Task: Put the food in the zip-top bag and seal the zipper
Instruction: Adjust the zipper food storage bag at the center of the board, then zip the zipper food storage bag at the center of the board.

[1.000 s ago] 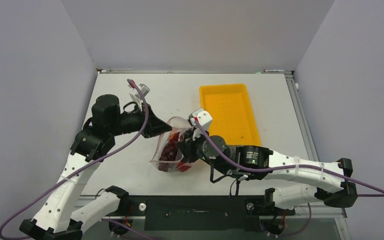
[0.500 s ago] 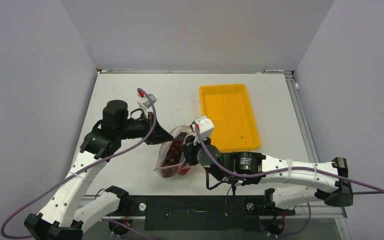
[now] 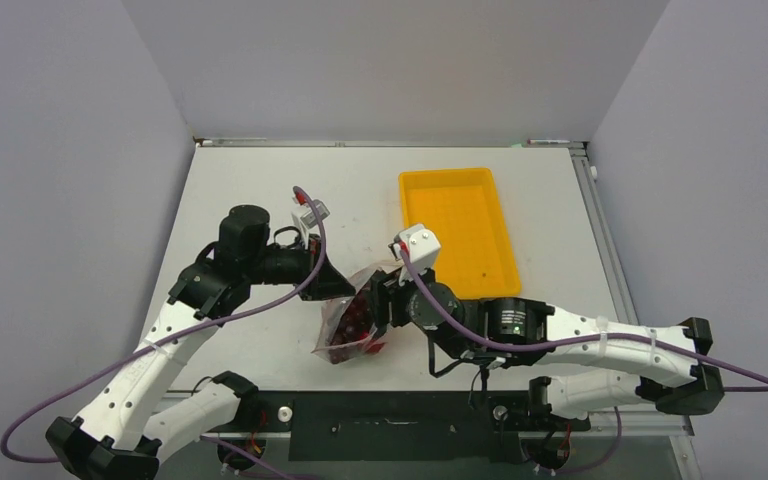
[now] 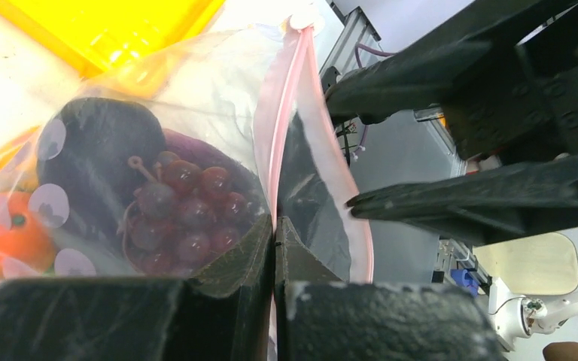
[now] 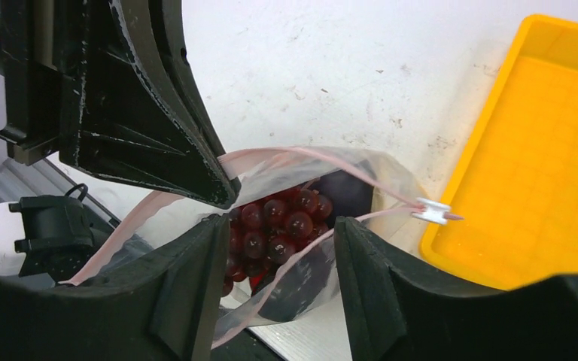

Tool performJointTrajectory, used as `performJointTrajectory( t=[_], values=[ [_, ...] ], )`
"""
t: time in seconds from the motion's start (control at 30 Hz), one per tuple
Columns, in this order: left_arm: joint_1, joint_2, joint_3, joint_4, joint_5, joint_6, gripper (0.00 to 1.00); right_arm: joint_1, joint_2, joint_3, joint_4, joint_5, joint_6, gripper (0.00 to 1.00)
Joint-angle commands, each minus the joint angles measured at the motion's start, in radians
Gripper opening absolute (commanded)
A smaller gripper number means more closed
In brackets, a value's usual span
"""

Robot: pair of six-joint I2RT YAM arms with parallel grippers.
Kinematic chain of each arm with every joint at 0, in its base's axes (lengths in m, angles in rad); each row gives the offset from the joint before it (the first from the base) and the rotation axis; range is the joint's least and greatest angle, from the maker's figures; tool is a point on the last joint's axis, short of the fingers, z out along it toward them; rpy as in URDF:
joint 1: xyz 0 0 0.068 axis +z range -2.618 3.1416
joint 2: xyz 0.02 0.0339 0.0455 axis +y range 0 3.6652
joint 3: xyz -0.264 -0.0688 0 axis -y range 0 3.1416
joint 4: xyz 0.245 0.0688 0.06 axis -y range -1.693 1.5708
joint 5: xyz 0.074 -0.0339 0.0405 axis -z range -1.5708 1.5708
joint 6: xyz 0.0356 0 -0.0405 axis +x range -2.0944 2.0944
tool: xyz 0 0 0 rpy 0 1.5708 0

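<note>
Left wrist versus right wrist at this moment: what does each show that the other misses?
Only left wrist: the orange piece seen through the side of the bag, and the left gripper with fingers pressed together on the zipper. Only right wrist: a view down into the bag's open mouth, with the right gripper open astride its near lip. Both: the grape bunch inside the bag, and the yellow tray.

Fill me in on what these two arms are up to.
The zip-top bag already holds a grape bunch, an eggplant and an orange piece, all visible through the plastic. The left gripper is shut on the zipper strip, holding the bag's edge. The right gripper is open at the bag's mouth and grips nothing. The mouth gapes, so the zipper is not yet sealed.
</note>
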Motion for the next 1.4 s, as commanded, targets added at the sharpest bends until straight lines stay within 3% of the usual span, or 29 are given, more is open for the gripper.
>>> performJointTrajectory(
  t=[0.0,0.2,0.5,0.63,0.9,1.2,1.37],
  values=[
    [-0.02,-0.011,0.053,-0.042,-0.036,0.055,0.0,0.008,-0.097,0.051,-0.058,0.015,-0.083,0.56],
    [-0.046,-0.026,0.084,-0.107,-0.065,0.1,0.0,0.007,-0.177,0.069,-0.118,-0.039,-0.209,0.69],
    [-0.079,-0.031,0.123,-0.196,-0.083,0.155,0.0,0.006,-0.193,0.074,-0.185,-0.181,-0.454,0.76],
    [-0.096,-0.044,0.14,-0.24,-0.111,0.175,0.0,0.007,-0.207,0.032,-0.165,-0.224,-0.588,0.76],
    [-0.126,-0.089,0.144,-0.281,-0.121,0.186,0.0,0.007,-0.252,-0.034,-0.156,-0.49,-0.815,0.76],
    [-0.138,-0.096,0.144,-0.29,-0.132,0.191,0.0,0.008,-0.233,-0.087,-0.172,-0.638,-0.883,0.74],
    [-0.149,-0.094,0.145,-0.295,-0.134,0.194,0.0,0.013,-0.244,-0.169,-0.125,-0.627,-0.896,0.73]
  ],
)
